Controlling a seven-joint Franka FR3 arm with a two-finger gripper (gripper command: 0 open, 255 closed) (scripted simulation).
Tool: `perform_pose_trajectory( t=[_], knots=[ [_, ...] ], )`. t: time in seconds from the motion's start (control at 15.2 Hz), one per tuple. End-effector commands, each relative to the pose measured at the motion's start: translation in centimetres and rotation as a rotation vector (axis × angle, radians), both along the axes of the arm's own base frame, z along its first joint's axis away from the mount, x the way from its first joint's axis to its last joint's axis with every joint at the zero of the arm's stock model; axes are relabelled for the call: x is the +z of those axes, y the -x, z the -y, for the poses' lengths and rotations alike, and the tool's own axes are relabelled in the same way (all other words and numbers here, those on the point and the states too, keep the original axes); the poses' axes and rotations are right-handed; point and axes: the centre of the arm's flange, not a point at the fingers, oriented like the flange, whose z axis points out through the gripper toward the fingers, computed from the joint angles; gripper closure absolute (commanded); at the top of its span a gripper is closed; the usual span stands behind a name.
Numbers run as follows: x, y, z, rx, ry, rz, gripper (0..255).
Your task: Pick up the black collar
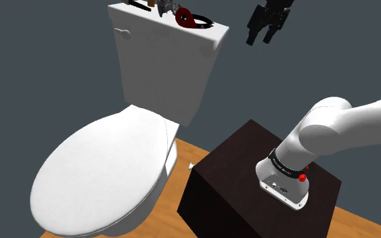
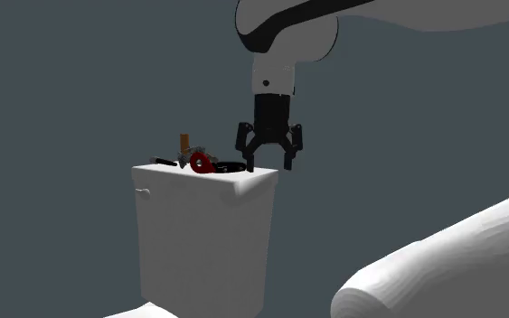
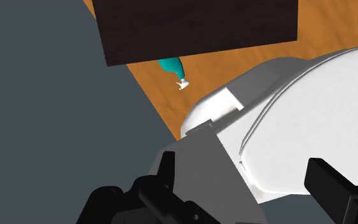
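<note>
Gripper (image 2: 270,163) wide open, holding nothing, near tank lid (image 1: 141,17); black collar (image 1: 207,26) is probably light, thin and floppy, so pinch across its exposed band.

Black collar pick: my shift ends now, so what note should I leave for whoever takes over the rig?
Gripper: open, holding nothing, in the air by the end of the toilet tank lid.
Black collar: lies on that lid at the end nearest the gripper, with a red tag, beside a few other small things.
Done: nothing grasped yet; the collar is untouched.
Left: bring the fingers down around the collar, shut on it, lift.
</note>
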Motion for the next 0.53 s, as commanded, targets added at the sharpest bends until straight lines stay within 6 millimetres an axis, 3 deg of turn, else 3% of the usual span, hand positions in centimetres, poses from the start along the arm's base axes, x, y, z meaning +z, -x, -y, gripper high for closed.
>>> perform_pose_trajectory(
  t=[0.0, 0.46],
  knots=[
    [0.0, 0.0, 0.0, 0.0, 0.0, 0.0, 0],
    [0.1, -9.2, 0.2, 0.017, -0.016, 0.005, 0]
  ],
)
